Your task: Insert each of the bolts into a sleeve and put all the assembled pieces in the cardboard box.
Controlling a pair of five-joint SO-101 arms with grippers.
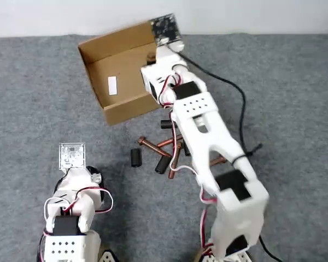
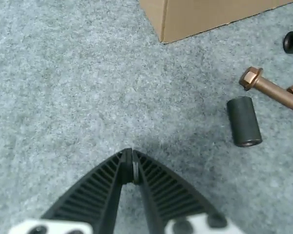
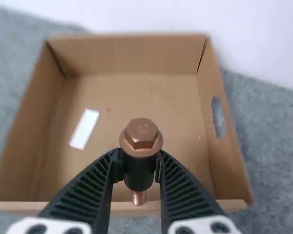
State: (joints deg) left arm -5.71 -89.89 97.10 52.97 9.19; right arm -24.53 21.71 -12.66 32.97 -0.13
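My right gripper [image 3: 136, 163] is shut on an assembled piece, a copper bolt [image 3: 140, 136] seated in a black sleeve [image 3: 138, 173]. It hangs over the near wall of the open cardboard box [image 3: 127, 53]. From above, the right arm [image 1: 194, 106] stretches to the box [image 1: 128, 109]. My left gripper [image 2: 132, 163] is shut on nothing, low over the grey carpet. Off to its side lie a loose black sleeve [image 2: 244, 121] and a copper bolt [image 2: 271, 90]. Loose bolts [image 1: 153, 144] and sleeves [image 1: 135, 157] sit between the arms and the box.
A white label [image 3: 84, 127] lies flat on the box floor. The left arm [image 1: 71, 191] sits near the front edge. A black cable [image 1: 238, 93] trails across the carpet right of the right arm. Open carpet lies left of the parts.
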